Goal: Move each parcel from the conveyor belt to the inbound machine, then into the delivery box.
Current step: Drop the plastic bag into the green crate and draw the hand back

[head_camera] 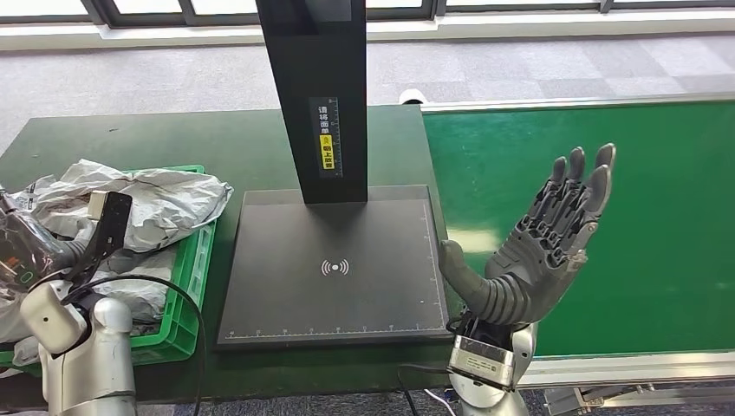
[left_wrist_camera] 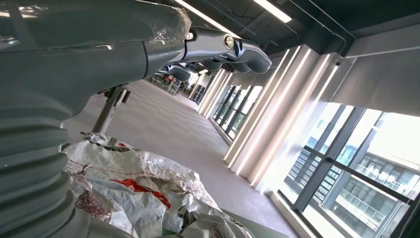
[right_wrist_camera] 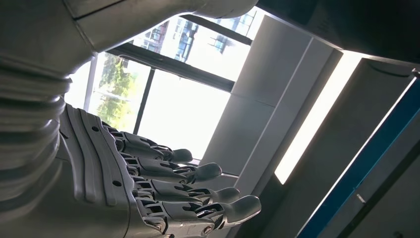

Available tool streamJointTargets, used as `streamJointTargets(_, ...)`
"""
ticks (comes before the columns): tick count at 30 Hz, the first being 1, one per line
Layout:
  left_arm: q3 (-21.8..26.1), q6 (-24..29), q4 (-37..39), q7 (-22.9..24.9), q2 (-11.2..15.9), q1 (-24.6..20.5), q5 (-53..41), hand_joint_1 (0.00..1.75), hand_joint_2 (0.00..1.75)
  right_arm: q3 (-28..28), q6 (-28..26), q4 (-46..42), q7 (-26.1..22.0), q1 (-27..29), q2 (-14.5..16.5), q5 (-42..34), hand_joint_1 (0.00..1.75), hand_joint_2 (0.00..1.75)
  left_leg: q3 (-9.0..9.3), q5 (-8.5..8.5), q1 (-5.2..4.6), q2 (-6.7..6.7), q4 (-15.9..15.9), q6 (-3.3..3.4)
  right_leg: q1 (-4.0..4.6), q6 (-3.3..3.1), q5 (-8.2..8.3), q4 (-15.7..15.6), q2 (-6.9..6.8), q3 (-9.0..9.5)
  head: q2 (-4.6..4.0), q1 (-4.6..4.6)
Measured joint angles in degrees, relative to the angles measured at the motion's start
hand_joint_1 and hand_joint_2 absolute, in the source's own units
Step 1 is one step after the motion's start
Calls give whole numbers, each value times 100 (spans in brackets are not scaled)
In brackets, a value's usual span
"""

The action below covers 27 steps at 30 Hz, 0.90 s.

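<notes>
Right hand [head_camera: 542, 247] raised, fingers pointing up, spread and straight, thumb out to the side, holding nothing; it hangs over the near edge of the green conveyor belt [head_camera: 607, 217], just beside the flat black inbound machine platform [head_camera: 334, 269]. The right wrist view shows the same hand [right_wrist_camera: 148, 183] with fingers extended and apart against windows and ceiling.

Left hand [head_camera: 39, 247] low at the far left, over the green plastic delivery box [head_camera: 191, 286]; its dark fingers are partly cut by the frame edge, can't tell if they hold anything. In the left wrist view the left hand [left_wrist_camera: 198, 49] has fingers stretched out, nothing visible in them, with crumpled wrap just beneath.

Crumpled silver-grey bagged parcels [head_camera: 160, 204] lie piled in the delivery box, one draped over its rim towards the platform. The same parcels [left_wrist_camera: 133, 193] show white wrap with red print up close.

The platform's black upright post [head_camera: 316, 95] with a yellow label rises from its back edge. Platform and box sit on a dark green table [head_camera: 173, 139]; belt abuts the table's right side.
</notes>
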Motion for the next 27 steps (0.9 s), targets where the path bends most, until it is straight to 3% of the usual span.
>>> streamJointTargets(8,0,1,18,-257,-41,-65,105,0,175,0,0,0,-1,26,-3,-7,0,175,0,0,0,0,0,0,0,0,0,0,0,1,0,0)
streamJointTargets(12,25,2,-122,-928,-169,-77,517,0,175,0,0,0,0,38,-5,-8,0,175,-2,0,0,-1,0,0,0,0,0,0,0,1,0,0)
streamJointTargets(14,220,2,-182,-2000,-341,-145,1278,0,175,0,0,0,0,44,-7,-15,0,175,-3,0,-1,-3,1,0,-1,0,0,0,-2,1,0,-1)
streamJointTargets(16,449,-4,-165,-3292,-549,-220,2668,0,175,0,0,1,0,52,-8,-48,0,175,-3,-1,-4,-4,1,1,-4,0,0,0,-5,1,0,-1)
streamJointTargets(18,411,-157,-128,-3956,-700,-180,4283,0,175,2,1,18,0,53,-9,-91,0,175,-1,-1,-6,-3,1,1,-7,0,0,0,-5,1,0,0)
streamJointTargets(21,-84,-562,-222,-4110,-790,79,5955,0,175,13,3,112,0,47,-9,-107,0,175,-5,-1,-6,-4,1,2,-6,1,0,0,-5,1,0,-1)
streamJointTargets(27,-897,-844,-529,-4137,-837,419,6612,0,175,70,4,370,-1,23,-13,-179,0,175,-8,-1,-5,-4,0,1,-6,1,0,0,-6,1,0,0)
